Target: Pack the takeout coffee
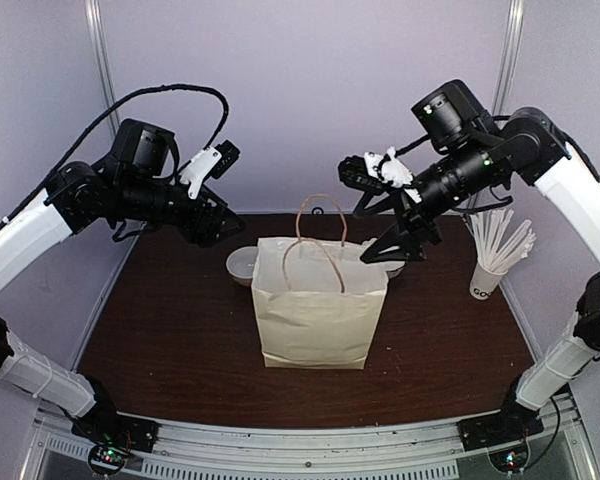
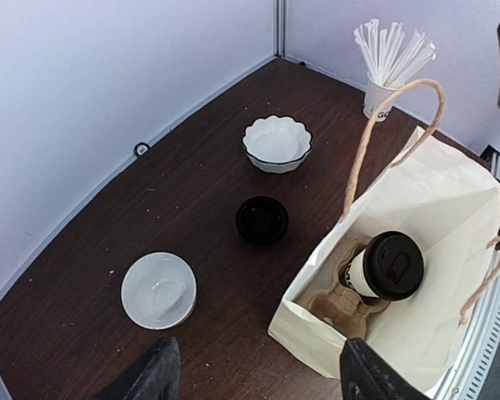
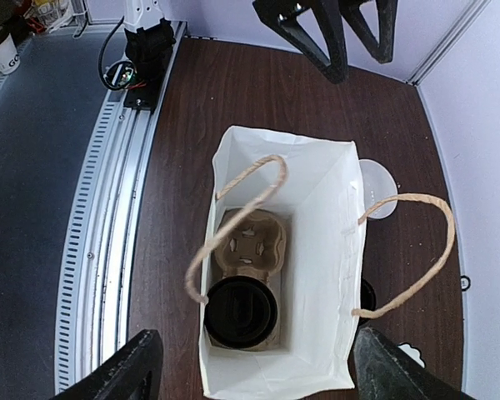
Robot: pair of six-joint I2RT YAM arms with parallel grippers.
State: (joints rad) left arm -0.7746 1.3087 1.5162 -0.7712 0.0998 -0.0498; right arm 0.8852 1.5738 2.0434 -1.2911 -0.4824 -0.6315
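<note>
The takeout coffee (image 2: 390,267), a white cup with dark letters and a black lid on it, stands in a brown pulp carrier (image 2: 343,307) at the bottom of the white paper bag (image 1: 315,310). From above, its lid (image 3: 240,312) fills the near carrier slot, and the other slot (image 3: 250,242) is empty. My right gripper (image 3: 258,377) hangs open over the bag's mouth, well above the cup and holding nothing. My left gripper (image 2: 258,385) is open and empty above the table, left of the bag. From the top camera the bag hides the cup.
A loose black lid (image 2: 262,220) lies on the table beside the bag. A scalloped white bowl (image 2: 277,143) and a plain white bowl (image 2: 158,290) sit nearby. A cup full of white sticks (image 1: 490,270) stands at the back right. The bag's rope handles (image 3: 233,225) arch over its opening.
</note>
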